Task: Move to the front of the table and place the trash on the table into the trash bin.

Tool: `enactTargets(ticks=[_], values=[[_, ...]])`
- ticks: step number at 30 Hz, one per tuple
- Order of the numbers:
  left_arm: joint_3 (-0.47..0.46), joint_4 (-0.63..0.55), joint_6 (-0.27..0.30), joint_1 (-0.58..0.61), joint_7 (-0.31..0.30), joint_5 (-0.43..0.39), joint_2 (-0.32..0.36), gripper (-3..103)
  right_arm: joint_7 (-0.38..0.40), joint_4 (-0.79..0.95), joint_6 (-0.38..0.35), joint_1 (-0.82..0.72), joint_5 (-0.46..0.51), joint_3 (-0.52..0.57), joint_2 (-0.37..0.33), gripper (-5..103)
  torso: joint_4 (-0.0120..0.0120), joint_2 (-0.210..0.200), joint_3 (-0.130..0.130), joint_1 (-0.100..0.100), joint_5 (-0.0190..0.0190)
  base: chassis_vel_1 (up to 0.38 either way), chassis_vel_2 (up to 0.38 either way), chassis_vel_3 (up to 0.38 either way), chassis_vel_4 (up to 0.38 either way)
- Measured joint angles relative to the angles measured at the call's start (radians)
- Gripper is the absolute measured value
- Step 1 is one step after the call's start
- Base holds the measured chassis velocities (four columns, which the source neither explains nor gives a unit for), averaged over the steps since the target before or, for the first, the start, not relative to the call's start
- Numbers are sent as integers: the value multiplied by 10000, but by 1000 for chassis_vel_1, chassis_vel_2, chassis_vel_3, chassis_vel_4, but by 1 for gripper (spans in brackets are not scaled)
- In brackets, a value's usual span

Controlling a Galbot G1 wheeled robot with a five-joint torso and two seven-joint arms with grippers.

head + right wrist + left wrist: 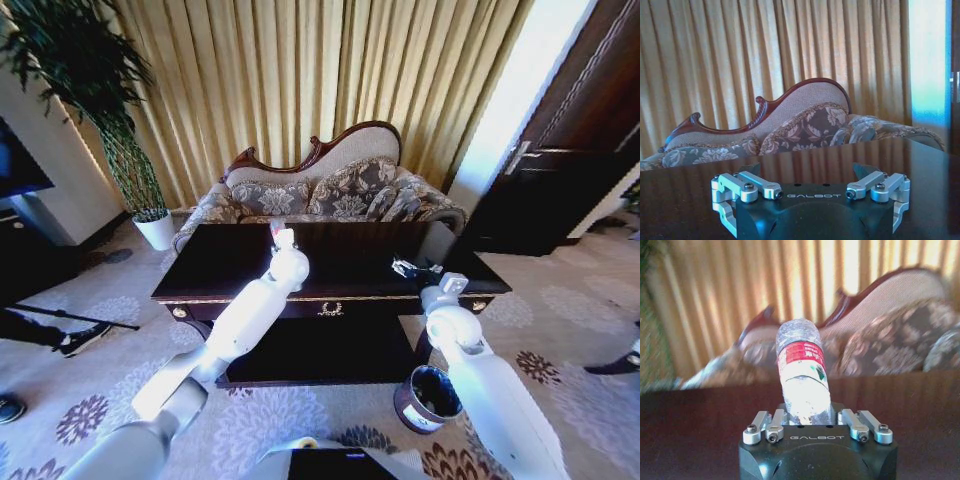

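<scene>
The left pincer [281, 238] reaches out over the dark glossy surface [230, 262], near its far edge, and is clamped on the clear plastic bottle [802, 371]. In the left wrist view the bottle rises from between the jaws, leaning slightly, its red label just above the pincer body and its crinkled far end pointing toward the patterned sofa [330, 195] behind the surface. The bottle's lower part is squeezed between the closed jaws, so its base is hidden.

The right pincer [408, 267] hovers above the surface well to the right of the left one, close to the front right corner. Its jaws stand wide apart with nothing between them, as the right wrist view [812, 192] shows; ahead of it lies bare polished wood reflecting the gold curtains [765, 55].

The trash bin [428, 397] stands on the patterned carpet [90, 400], below and nearer than the right pincer, just beside the right arm, in front of the surface's right end. Its dark rim faces up.
</scene>
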Motion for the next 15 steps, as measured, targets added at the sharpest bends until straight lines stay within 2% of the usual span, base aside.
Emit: enactTargets(ticks=[2,3,5,6,7,8,9,10,12,13,14,15], values=[[13,-57,-562,46,1408,668,464,34,1,47,-8,75,108,-61,-68,100,-2,0,0,0,0,0,0,0,0],[13,-57,-562,46,1408,668,464,34,1,47,-8,75,108,-61,-68,100,-2,0,0,0,0,0,0,0,0],[26,-130,-1232,103,2841,1494,1002,32,2,99,-12,146,330,-90,-141,100,0,0,0,0,0,0,0,0,0],[26,-147,-1639,134,3535,1941,1279,32,3,144,-19,187,503,-95,-167,100,1,0,0,0,0,0,0,0,0],[20,-145,-2400,164,4615,2785,1686,31,4,265,-50,278,957,-101,-202,100,2,0,0,0,-2,0,0,0,0],[8,-127,-2921,169,5403,3424,1943,31,5,353,-93,345,1299,-106,-205,100,3,0,0,0,-1,0,0,0,0],[8,-127,-2921,169,5403,3424,1943,31,5,353,-93,345,1299,-106,-205,100,3,0,0,0,-1,0,0,0,0],[0,-70,-3655,171,6370,4234,2241,29,5,525,-193,477,1990,-127,-198,100,6,0,0,0,-2,0,0,0,0],[88,30,-4809,155,7174,5270,2573,26,8,758,-324,693,2971,-183,-163,100,4,0,0,1,-3,0,0,0,0],[167,55,-5337,128,7409,5675,2713,25,9,889,-398,826,3508,-223,-157,100,2,0,0,0,-3,0,0,0,0],[167,55,-5337,128,7409,5675,2713,25,9,889,-398,826,3508,-223,-157,100,2,0,0,0,-3,0,0,0,0],[241,78,-5833,93,7592,6065,2853,25,10,992,-458,937,3962,-259,-166,100,-1,0,0,1,-2,0,0,0,0]])
